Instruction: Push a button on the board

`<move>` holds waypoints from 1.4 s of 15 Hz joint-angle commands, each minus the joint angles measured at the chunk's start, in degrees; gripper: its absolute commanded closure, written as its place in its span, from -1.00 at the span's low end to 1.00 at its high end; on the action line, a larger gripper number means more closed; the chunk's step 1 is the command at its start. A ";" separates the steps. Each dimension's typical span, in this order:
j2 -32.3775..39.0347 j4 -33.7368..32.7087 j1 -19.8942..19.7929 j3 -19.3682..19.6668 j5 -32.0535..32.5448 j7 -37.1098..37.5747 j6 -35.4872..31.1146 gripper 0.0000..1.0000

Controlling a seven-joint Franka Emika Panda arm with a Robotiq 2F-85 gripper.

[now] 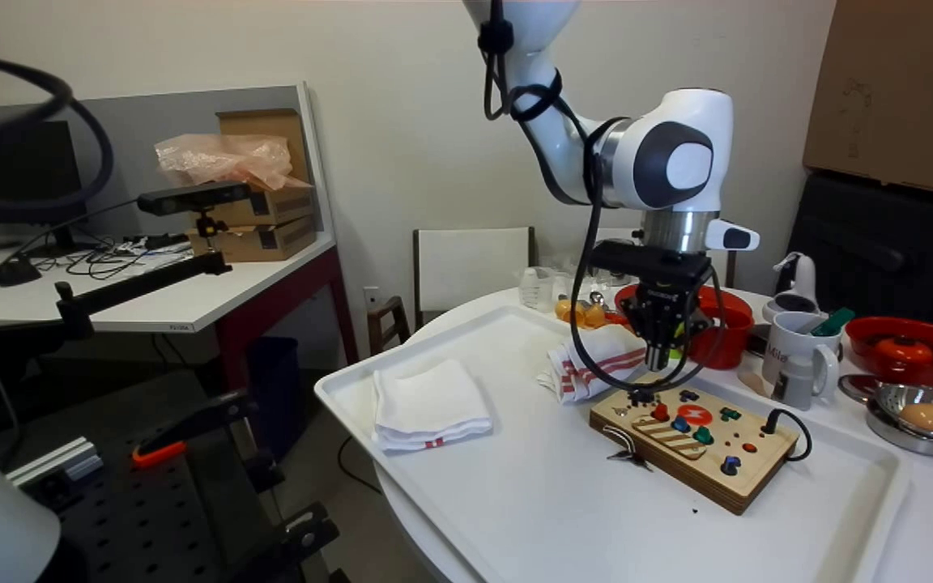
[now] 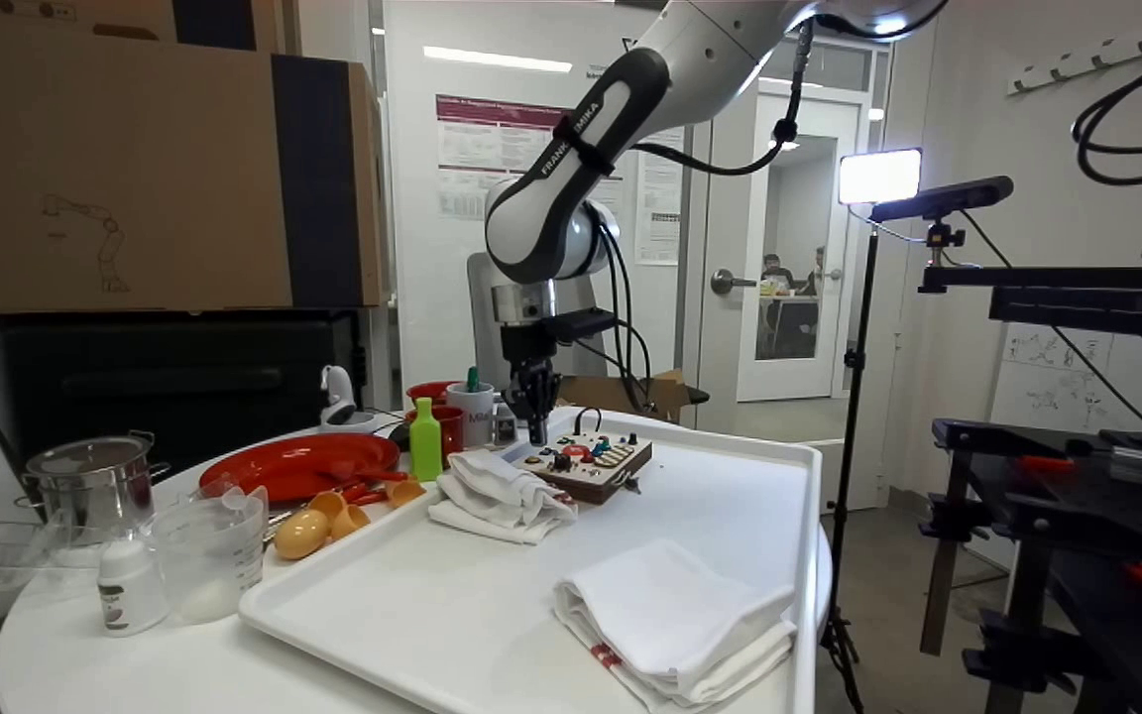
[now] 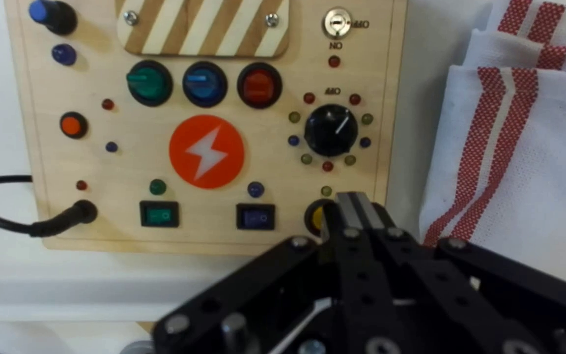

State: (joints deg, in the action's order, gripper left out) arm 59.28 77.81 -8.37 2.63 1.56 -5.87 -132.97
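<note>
The board (image 3: 204,212) is light wood with colored buttons, switches and knobs. It lies on a white tray in both exterior views (image 1: 762,465) (image 2: 586,487). In the wrist view a yellow button (image 3: 316,218) with a black ring sits near the board's corner, partly hidden by my fingers. My gripper (image 3: 355,197) is shut with nothing between its fingers and points down. Its tips appear over the board beside the yellow button. In the exterior views the gripper (image 1: 658,359) (image 2: 537,433) is above the board's edge. I cannot tell whether the tips touch anything.
A striped white cloth (image 3: 548,172) lies close beside the board. A folded white cloth (image 1: 434,405) is elsewhere on the tray (image 1: 402,470). A green bottle (image 2: 425,441), mug (image 2: 472,412) and red dishes (image 2: 303,464) stand beyond the tray rim. The arm's cable hangs near the gripper.
</note>
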 commanded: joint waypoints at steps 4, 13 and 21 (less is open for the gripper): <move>3.13 -5.90 0.45 0.73 0.11 1.37 1.19 1.00; 6.16 -9.59 0.61 1.21 0.42 1.63 2.17 1.00; 8.03 -11.77 0.57 1.57 0.49 1.87 2.87 1.00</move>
State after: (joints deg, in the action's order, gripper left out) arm 65.49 69.23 -8.30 3.46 1.67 -5.45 -131.88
